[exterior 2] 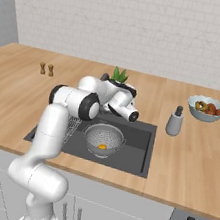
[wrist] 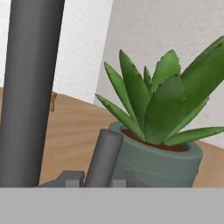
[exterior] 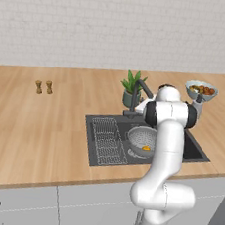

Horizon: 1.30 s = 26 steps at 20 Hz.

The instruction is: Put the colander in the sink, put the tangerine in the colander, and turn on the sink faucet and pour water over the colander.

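Colander [exterior: 142, 139] sits in the sink [exterior: 189, 151], in the basin just right of the wire rack section [exterior: 107, 140]. Tangerine [exterior: 146, 148] lies inside the colander, on its floor; the same pair shows in the right base view, colander [exterior 2: 104, 138] with tangerine [exterior 2: 102, 146] near its centre.

Arm reaches over the sink toward the back rim. Gripper [wrist: 97, 178] is at the sink faucet [exterior: 141, 89]: in the hand view two dark finger tips [wrist: 70, 178] stand on either side of a slim dark grey lever [wrist: 104, 157], jaws drawn together and pinching it. The thick dark upright at left is the faucet stem [wrist: 31, 87].

Potted plant [wrist: 161, 131] in a grey-green pot stands just behind the faucet on the wooden counter [exterior: 44, 127]. Bowl of fruit [exterior 2: 207, 108] and a grey dispenser bottle [exterior 2: 174, 122] stand right of the sink; two small shakers [exterior: 44, 87] far left.

No legible brands, labels or writing on any item.
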Available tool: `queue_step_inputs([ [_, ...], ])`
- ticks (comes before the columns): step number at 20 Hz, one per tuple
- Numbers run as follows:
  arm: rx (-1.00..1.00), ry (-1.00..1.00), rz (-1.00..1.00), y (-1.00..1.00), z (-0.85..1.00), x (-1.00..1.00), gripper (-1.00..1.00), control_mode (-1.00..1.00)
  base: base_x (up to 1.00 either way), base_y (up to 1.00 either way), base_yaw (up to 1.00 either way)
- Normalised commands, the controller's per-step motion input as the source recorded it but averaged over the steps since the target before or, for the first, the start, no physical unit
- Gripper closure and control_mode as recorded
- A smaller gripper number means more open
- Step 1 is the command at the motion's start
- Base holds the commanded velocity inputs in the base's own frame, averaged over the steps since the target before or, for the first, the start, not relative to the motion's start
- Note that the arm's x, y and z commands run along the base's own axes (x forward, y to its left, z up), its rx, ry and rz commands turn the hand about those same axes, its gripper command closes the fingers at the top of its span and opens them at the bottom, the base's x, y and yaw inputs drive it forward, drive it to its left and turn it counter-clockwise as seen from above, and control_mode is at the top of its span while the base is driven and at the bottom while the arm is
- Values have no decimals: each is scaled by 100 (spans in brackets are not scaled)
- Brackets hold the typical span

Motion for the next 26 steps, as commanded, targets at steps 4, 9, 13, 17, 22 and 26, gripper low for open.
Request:
queue_step_inputs([
  [4,0,0,-4,-31,0,8,100,-100,0,0,0],
  [9,0,0,-7,-37,-4,7,100,-100,0,0,0],
  [13,0,0,-8,-47,-15,1,100,-100,0,0,0],
  [17,0,0,-8,-50,-16,4,100,-100,0,0,0],
  [22,0,0,-6,-59,-18,4,100,-100,0,0,0],
  [26,0,0,-5,-61,-20,4,100,-100,0,0,0],
])
